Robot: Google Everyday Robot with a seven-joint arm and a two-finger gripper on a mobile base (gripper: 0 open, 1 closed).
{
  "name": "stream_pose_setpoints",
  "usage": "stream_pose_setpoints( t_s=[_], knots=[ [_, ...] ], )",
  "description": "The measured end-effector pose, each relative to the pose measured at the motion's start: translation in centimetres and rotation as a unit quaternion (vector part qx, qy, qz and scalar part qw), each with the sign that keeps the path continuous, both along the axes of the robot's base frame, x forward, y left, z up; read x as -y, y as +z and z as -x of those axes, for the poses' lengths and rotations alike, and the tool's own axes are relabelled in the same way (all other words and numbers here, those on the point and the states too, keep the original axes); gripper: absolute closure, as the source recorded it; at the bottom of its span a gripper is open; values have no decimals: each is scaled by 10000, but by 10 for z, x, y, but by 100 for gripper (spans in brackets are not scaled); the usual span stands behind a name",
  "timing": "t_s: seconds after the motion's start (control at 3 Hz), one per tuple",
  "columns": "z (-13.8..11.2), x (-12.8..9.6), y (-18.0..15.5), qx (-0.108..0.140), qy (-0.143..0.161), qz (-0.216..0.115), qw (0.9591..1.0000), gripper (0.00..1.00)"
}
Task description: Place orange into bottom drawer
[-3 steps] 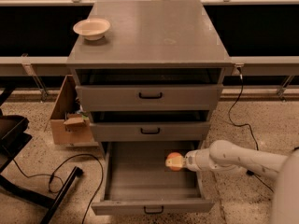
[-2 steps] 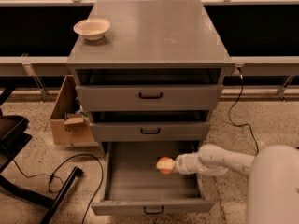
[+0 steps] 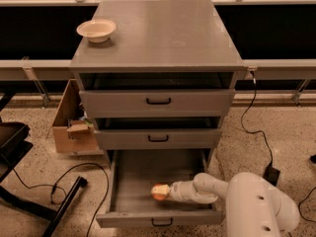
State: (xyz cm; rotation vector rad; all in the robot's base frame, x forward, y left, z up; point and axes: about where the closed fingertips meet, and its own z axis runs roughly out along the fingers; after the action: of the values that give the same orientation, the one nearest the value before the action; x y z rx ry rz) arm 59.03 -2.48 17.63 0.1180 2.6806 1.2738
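Note:
The orange [image 3: 158, 193] is a small round fruit held at the tip of my gripper [image 3: 165, 192], low inside the open bottom drawer [image 3: 129, 181]. The gripper reaches in from the right on my white arm [image 3: 247, 199] and is shut on the orange. The orange sits just above or on the drawer floor, near the front middle; I cannot tell if it touches. The bottom drawer is pulled out, with a black handle at its front. The two shallower drawers above it are pushed in.
A cream bowl [image 3: 97, 30] stands on the cabinet top at the back left. A cardboard box [image 3: 70, 127] sits on the floor left of the cabinet. Black cables and a black stand leg [image 3: 64, 201] lie at the lower left. A cable and plug run down the right side.
My gripper has moved left and lower into the bottom drawer, carrying the orange from the right side toward the front middle. The arm has swung in closer.

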Motion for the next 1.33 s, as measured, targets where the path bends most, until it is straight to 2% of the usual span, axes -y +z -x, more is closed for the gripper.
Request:
stream_pose_setpoints(
  t_s=[0.33, 0.67, 1.0, 1.33],
  knots=[
    [3, -17, -43, -147, -97, -76, 9998, 66],
    [3, -17, -43, -148, -98, -76, 9998, 35],
    [3, -17, -43, -148, -98, -76, 9998, 12],
    [3, -17, -43, -149, -97, -76, 9998, 0]
  ],
)
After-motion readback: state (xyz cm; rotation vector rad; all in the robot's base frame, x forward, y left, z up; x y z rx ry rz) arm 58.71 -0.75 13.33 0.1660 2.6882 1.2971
